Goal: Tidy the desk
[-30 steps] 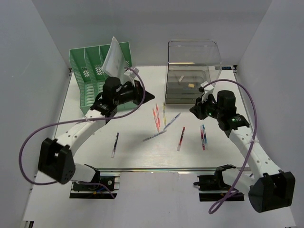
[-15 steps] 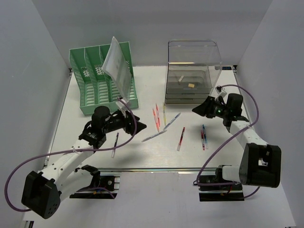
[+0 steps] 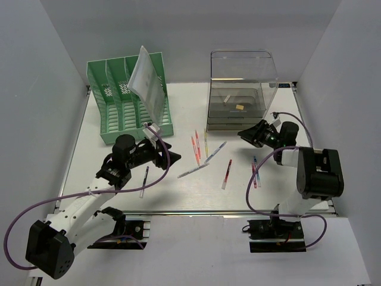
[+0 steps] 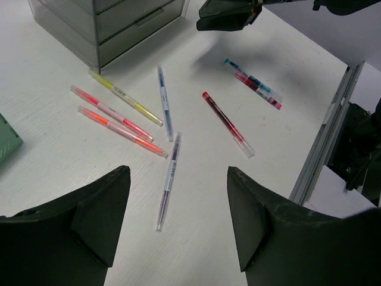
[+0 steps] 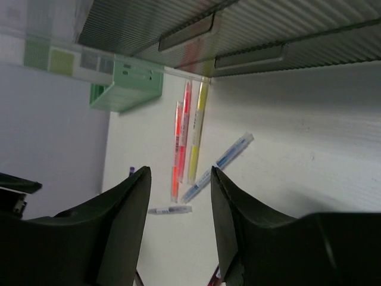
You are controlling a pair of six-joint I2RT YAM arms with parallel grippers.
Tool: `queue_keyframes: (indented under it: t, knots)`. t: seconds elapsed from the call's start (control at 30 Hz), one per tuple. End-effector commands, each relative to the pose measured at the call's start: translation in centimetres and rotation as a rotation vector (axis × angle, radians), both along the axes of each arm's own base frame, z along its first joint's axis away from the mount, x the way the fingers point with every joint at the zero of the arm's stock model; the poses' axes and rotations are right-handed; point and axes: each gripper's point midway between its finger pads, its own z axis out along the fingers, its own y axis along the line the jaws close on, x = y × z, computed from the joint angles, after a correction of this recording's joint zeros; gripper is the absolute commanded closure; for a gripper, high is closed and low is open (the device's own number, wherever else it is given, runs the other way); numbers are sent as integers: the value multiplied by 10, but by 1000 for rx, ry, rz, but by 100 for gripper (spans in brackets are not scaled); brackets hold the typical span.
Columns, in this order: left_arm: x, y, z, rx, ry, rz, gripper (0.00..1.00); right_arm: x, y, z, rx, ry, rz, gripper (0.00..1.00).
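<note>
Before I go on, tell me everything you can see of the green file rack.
The green file rack looks like moulded plastic, mint green, divided by walls into several long slots with grids of holes. It stands level on the desk at the far left, back near the rear wall. A pale sheet leans tilted in its rightmost slot; the others look empty. The left gripper hangs before its near right corner, apparently apart.

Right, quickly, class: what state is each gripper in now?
Left gripper: open, holding nothing.
Right gripper: open, holding nothing.
</note>
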Motion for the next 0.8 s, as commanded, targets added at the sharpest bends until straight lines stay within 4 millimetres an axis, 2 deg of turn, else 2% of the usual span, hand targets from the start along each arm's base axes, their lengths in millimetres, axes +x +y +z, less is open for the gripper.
queue_keyframes:
  t: [0.0, 0.03, 0.1, 0.17, 0.2, 0.43, 0.77]
  knots:
    - [2, 4, -5, 28, -16, 20, 24, 26, -1, 38, 96, -135, -21, 50]
    - [2, 4, -5, 28, -16, 23, 24, 27, 0, 34, 128, -105, -32, 50]
    - [3, 5, -6, 33, -19, 29, 24, 32, -1, 44, 153, -165, -48, 50]
    - [3, 6, -7, 36, -17, 35, 24, 35, -1, 40, 196, -152, -66, 50]
    - [4, 6, -8, 39, -17, 34, 24, 37, -2, 45, 208, -161, -73, 51]
    - [5, 7, -12, 46, -6, 40, 24, 57, -10, 32, 239, -127, -155, 53]
    - [7, 7, -17, 55, 3, 45, 24, 80, -14, 28, 286, -119, -193, 53]
